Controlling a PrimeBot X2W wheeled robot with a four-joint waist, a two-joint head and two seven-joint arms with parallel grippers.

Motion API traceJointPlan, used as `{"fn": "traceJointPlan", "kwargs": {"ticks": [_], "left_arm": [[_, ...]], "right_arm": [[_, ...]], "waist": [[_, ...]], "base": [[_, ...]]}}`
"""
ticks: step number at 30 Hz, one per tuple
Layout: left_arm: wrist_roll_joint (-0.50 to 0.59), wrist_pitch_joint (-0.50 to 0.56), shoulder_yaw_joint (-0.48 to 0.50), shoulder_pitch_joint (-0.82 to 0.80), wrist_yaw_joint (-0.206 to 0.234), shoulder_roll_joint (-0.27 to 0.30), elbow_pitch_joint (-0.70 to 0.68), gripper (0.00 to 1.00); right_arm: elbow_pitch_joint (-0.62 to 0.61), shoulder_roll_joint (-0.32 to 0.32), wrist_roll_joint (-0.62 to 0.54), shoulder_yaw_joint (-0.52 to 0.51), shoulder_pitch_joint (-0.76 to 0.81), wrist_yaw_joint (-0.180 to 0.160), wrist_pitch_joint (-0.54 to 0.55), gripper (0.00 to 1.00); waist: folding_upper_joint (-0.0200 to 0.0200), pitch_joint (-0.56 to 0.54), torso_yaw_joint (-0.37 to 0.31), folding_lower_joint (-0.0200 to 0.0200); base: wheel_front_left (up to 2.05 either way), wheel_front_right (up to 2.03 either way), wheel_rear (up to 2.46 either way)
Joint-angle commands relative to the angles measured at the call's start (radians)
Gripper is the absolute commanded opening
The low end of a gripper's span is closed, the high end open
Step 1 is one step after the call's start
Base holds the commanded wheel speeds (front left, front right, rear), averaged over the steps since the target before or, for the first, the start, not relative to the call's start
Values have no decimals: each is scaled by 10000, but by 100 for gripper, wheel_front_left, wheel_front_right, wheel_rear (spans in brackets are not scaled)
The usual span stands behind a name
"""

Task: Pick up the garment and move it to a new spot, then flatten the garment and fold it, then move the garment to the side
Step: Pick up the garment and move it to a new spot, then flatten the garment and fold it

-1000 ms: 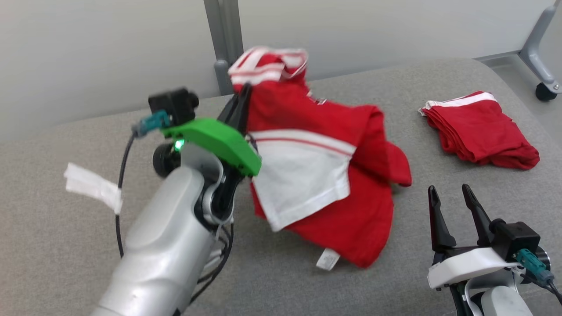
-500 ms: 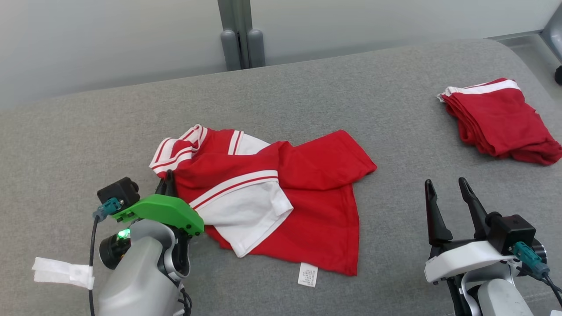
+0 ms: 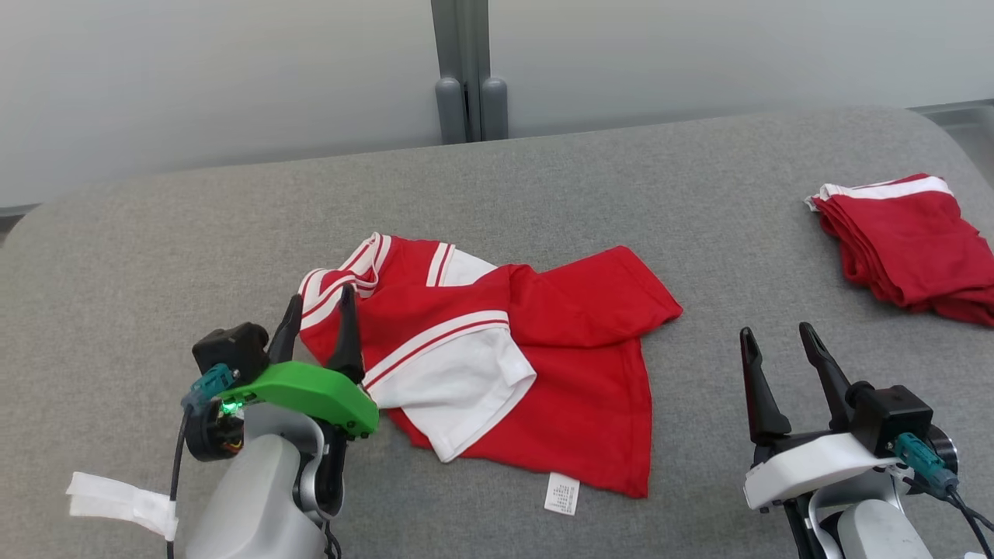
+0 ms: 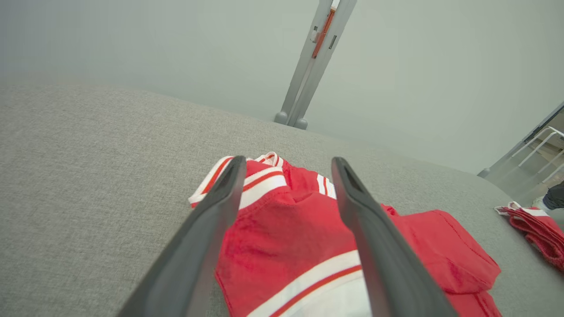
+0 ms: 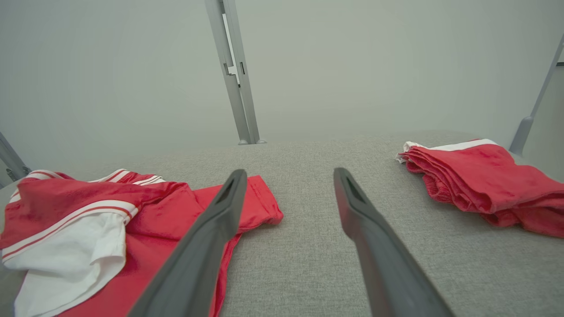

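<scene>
Shirt [image 3: 528,365] lies crumpled on the worktop [image 3: 155,256], well left of the folded pile [image 3: 908,241], with a white sleeve flopped over the red body. It looks soft, light and limp, so it'll sag and bunch: pinch hems or shoulder seams, not mid-panel. Left gripper [image 3: 320,295] sits low at the shirt's collar end, the far side from the pile, fingers spread and empty, straddling the striped edge. Right gripper [image 3: 776,330] is between shirt and pile, fingers spread, empty.
</scene>
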Motion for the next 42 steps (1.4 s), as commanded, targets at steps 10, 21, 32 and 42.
{"fn": "traceJointPlan", "kwargs": {"ticks": [10, 21, 32, 42], "left_arm": [[1611, -2, 564, 2259, -67, 104, -2204, 100], [2239, -3, 883, 4458, 305, -29, -3808, 100], [2051, -5, 733, 4932, 578, -82, -4179, 100], [1933, -3, 252, 4732, 570, -79, -4055, 100]], "right_arm": [[-127, -22, -207, -52, 630, -15, -43, 100], [-204, -22, -58, 112, 1186, -15, -41, 100], [-85, -21, 57, 44, 1198, -15, -42, 100], [-46, -21, 0, 4, 1116, -15, -42, 100]], "waist": [[0, -957, 488, 0], [0, -1457, 682, 0], [0, -1416, 522, 0], [0, -1308, 441, 0]], "base": [[0, 0, 0], [0, 0, 0], [0, 0, 0], [0, 0, 0]]}}
